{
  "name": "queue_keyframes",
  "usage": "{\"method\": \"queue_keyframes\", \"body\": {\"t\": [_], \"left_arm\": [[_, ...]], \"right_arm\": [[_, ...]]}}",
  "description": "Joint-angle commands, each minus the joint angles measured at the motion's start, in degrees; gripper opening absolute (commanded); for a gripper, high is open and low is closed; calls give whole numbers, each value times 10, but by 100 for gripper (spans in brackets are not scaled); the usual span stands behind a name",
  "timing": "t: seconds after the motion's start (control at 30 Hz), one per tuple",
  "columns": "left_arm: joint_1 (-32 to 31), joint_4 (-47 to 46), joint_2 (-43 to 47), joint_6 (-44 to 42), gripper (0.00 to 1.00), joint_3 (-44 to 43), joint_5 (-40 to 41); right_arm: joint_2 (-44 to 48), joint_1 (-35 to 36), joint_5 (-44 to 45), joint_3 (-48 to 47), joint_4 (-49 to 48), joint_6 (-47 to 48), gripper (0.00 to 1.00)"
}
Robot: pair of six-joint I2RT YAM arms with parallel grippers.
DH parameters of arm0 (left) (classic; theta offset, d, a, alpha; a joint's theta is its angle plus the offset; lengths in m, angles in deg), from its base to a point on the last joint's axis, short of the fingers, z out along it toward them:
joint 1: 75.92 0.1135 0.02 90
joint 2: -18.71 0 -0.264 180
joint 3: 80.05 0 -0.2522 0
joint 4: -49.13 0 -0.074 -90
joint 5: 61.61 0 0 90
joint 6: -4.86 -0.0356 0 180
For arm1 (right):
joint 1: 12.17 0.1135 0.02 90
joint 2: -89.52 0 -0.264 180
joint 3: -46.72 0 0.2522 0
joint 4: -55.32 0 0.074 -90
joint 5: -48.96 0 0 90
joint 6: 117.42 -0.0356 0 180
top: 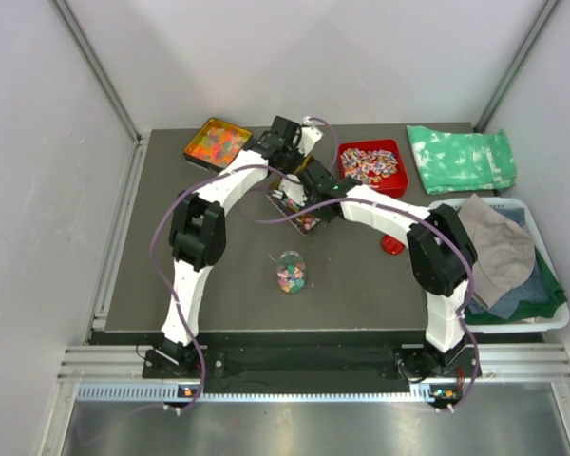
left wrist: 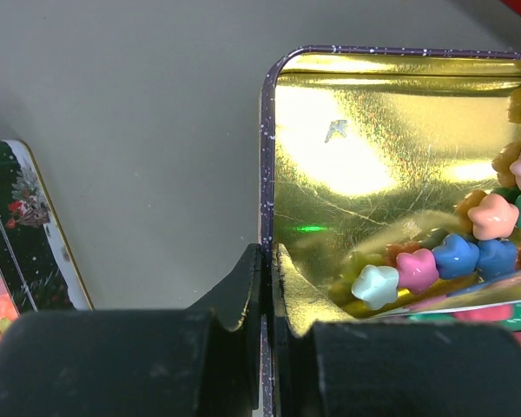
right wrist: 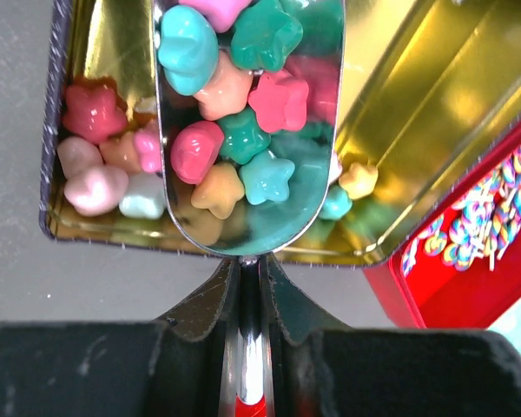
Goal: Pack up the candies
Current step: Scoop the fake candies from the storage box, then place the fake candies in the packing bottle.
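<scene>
The right gripper (right wrist: 248, 271) was clamped tight on the handle of a scoop (right wrist: 278, 228) heaped with candies (right wrist: 278, 100), held over the tin (right wrist: 417, 78). The left gripper (left wrist: 264, 259) was closed, pinching the tin's wall. Only the left wrist and top views showed the orange tray at the back left; only the top view showed a jar (top: 291, 272) of sweets.

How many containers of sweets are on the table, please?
4: an orange tray back left, a red tray back right, the gold tin mid-table, a clear jar in front.

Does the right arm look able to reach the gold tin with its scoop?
Likely yes: the right tool holds the metal scoop of star-shaped candies over the gold-lined tin, nothing between; the left tool clamps its wall.
</scene>
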Motion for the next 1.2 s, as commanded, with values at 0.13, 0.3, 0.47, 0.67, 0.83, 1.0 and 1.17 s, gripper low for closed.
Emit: {"method": "queue_keyframes", "body": {"t": [0.13, 0.3, 0.47, 0.67, 0.83, 1.0, 1.17], "left_arm": [[11, -35, 8, 17, 0, -34, -11], [16, -35, 2, 17, 0, -37, -7], [21, -32, -9, 24, 0, -38, -13], [26, -34, -18, 38, 0, -38, -24], [33, -31, -26, 47, 1, -38, -39], [42, -34, -32, 61, 3, -37, -55], [49, -33, -39, 70, 10, -36, -71]], "right_arm": [[65, -7, 2, 39, -43, -33, 0], [85, -14, -5, 56, -61, -42, 0], [115, -18, -17, 88, -97, -55, 0], [135, -25, -28, 120, -137, -67, 0], [158, -30, -36, 150, -167, -77, 0], [180, -33, -41, 177, -200, -88, 0], [209, -34, -43, 201, -234, -95, 0]]}}
